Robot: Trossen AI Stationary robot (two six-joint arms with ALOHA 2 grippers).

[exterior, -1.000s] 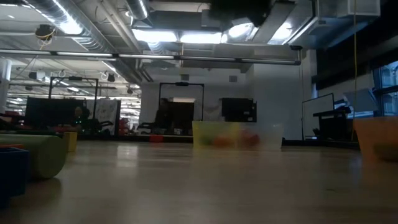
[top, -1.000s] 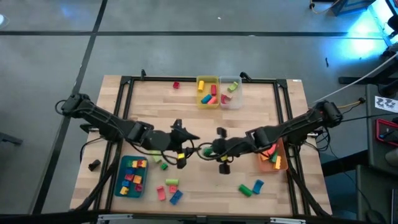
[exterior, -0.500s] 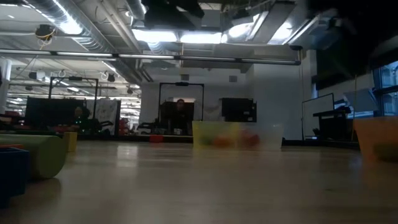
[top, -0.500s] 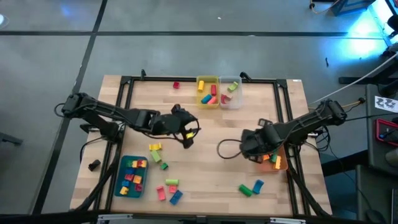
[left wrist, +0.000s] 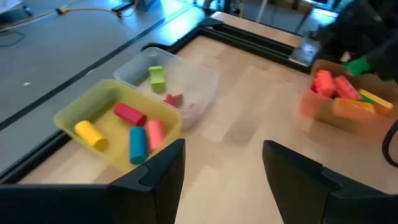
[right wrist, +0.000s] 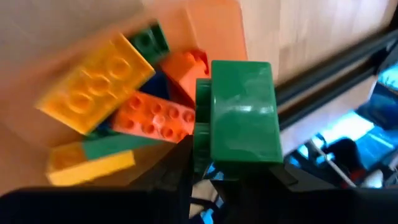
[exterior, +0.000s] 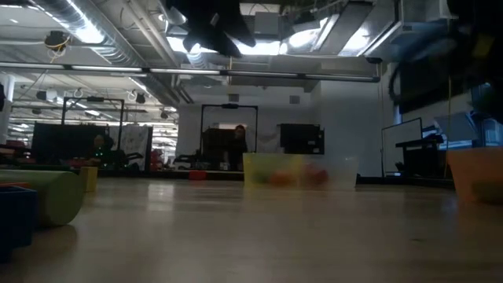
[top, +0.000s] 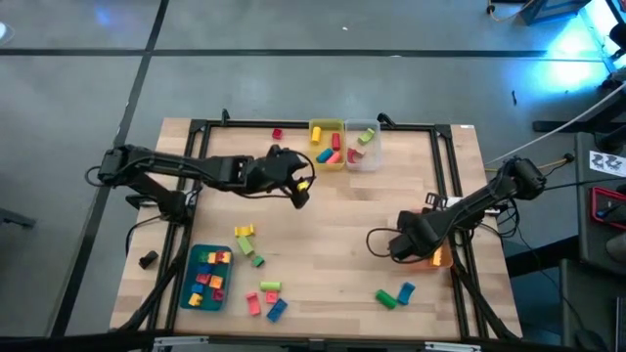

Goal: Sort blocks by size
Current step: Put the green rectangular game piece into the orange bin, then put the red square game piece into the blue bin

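Right gripper [top: 404, 244]: clenched on a green block [right wrist: 241, 112], low over the near-right part of the table [top: 323, 210], above the orange bin [top: 439, 235]. Block's long axis in line with the fingers, far end pointing out past the fingertips toward the bin's contents; broad smooth face toward the wrist camera.

Inside the orange bin: a long yellow block [right wrist: 96, 78] lying flat, studs up, set diagonally; beside it an orange block [right wrist: 155, 117], also flat and studs up, touching the yellow one's side; more green, orange and yellow pieces packed under them.

Left gripper [top: 300, 187]: released, fingers spread wide with only bare tabletop between them in the left wrist view, raised over the far middle of the table, just left of the yellow bin [top: 314, 147]. A small yellow patch at its tip in the high view; cannot tell what.

In the yellow bin: short round pieces in yellow, red, blue and pink, lying on their sides at mixed angles. To its right, touching, the clear bin [top: 375, 161] with a green and a red piece.

Loose on the near left: yellow [top: 243, 232], green [top: 256, 259], pink [top: 253, 304] and blue [top: 278, 309] blocks, right of the teal bin [top: 187, 293]. Near right: a green [top: 386, 298] and a blue [top: 406, 290] block, side by side.
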